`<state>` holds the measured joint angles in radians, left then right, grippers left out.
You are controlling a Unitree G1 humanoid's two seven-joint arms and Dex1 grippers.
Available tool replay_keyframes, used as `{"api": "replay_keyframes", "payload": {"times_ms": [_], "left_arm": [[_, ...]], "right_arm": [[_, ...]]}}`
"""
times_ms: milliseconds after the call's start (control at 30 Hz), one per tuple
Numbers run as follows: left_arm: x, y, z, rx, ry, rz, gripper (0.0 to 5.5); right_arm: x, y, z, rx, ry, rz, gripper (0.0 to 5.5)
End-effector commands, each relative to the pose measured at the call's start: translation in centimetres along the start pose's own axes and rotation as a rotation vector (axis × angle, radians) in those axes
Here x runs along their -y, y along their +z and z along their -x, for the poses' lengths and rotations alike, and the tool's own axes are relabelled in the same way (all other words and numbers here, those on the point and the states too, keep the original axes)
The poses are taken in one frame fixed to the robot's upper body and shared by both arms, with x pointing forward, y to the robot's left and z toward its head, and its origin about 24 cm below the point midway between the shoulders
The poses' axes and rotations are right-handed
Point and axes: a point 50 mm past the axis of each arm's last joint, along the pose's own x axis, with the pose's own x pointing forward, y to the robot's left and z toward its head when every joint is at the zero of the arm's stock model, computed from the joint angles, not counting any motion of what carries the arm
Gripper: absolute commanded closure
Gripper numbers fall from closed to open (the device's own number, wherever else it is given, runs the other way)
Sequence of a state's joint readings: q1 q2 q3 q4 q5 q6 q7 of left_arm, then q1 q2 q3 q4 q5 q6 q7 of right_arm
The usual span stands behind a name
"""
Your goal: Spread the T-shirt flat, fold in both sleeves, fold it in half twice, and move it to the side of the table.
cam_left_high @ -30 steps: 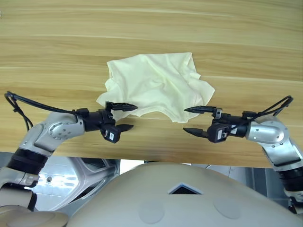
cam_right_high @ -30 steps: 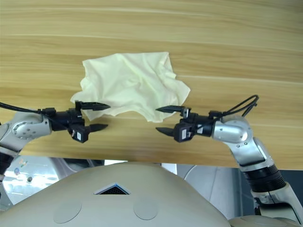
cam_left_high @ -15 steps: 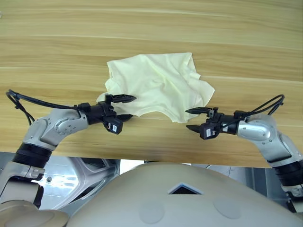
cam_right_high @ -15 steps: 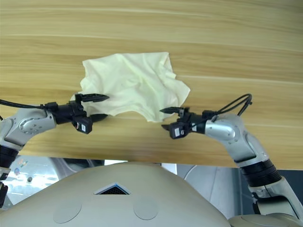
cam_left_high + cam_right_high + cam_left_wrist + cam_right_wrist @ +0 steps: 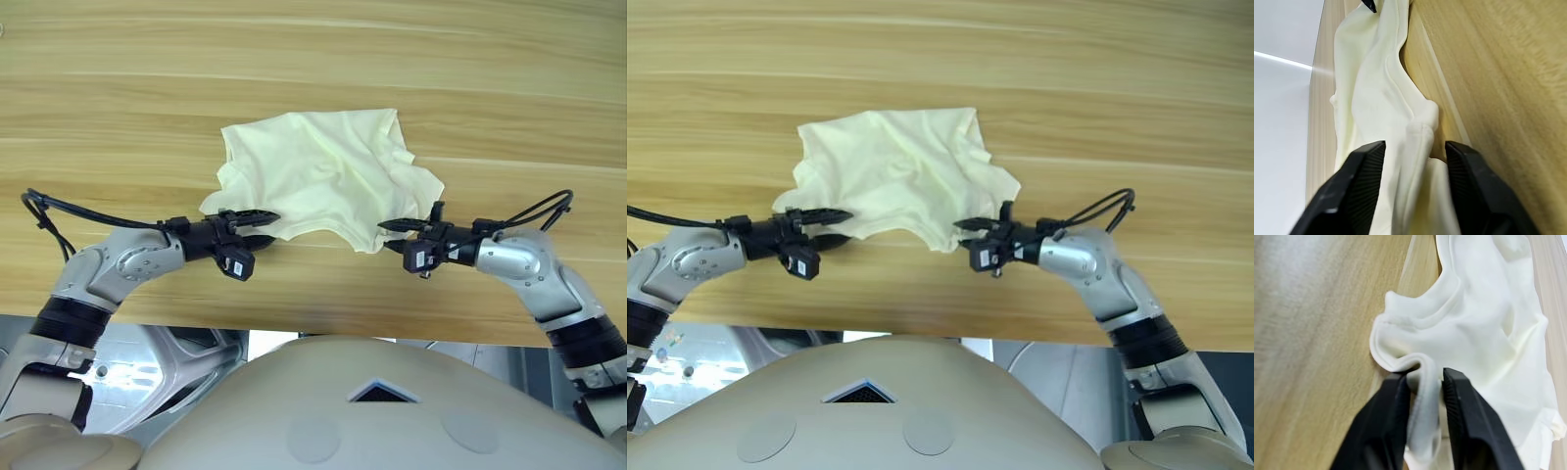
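- The pale yellow T-shirt (image 5: 318, 176) lies crumpled at mid-width on the tabletop (image 5: 118, 117), its neckline towards the near edge. No sleeve is folded and nothing is spread yet.
- Your right claw (image 5: 384, 228), wide open and short of the cloth a second ago, has slid in to the shirt's near right corner. Its fingers (image 5: 1393, 416) are now closing on a rolled fold of the cloth.
- Your left claw (image 5: 274, 225) has likewise advanced to the near left corner and narrowed. In the left wrist view its fingers (image 5: 1364, 176) stand either side of a bunched fold. They are still apart, with a gap on one side, so the pinch looks unfinished.
- What it means: the approach is over and the spreading step is about to start, with both corners only straddled so far.
- Judgement: finish closing both claws before you draw the corners apart. Otherwise the cloth will likely slip free on one side and the shirt will skew instead of flattening.
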<state>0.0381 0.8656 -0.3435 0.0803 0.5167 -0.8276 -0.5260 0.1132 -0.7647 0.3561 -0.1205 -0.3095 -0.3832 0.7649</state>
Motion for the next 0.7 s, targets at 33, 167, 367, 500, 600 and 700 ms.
{"api": "replay_keyframes", "payload": {"times_ms": [33, 167, 367, 500, 600, 700], "left_arm": [[-0.4, -0.3, 0.0, -0.008, -0.004, -0.022, 3.96], [-0.5, -0.5, -0.1, -0.018, 0.001, -0.024, 4.6], [-0.6, -0.9, -0.2, -0.029, 0.022, -0.024, 5.49], [-1.8, -1.4, 0.5, -0.024, 0.099, -0.001, 5.49], [-7.1, -2.2, 3.0, 0.003, 0.309, -0.027, 5.49], [-13.2, -3.1, 6.4, -0.014, 0.517, -0.118, 5.49]], "right_arm": [[-0.4, -0.2, 0.0, -0.018, 0.029, 0.001, 5.09], [-0.4, -0.1, 0.1, -0.009, 0.029, 0.004, 5.5], [0.0, 0.0, 0.4, -0.004, 0.009, 0.006, 5.5], [1.8, -0.2, 1.6, -0.005, -0.104, 0.01, 5.5], [6.9, -0.5, 4.8, -0.022, -0.391, 0.036, 5.5], [11.9, 0.0, 7.9, 0.006, -0.704, 0.083, 5.5]]}}
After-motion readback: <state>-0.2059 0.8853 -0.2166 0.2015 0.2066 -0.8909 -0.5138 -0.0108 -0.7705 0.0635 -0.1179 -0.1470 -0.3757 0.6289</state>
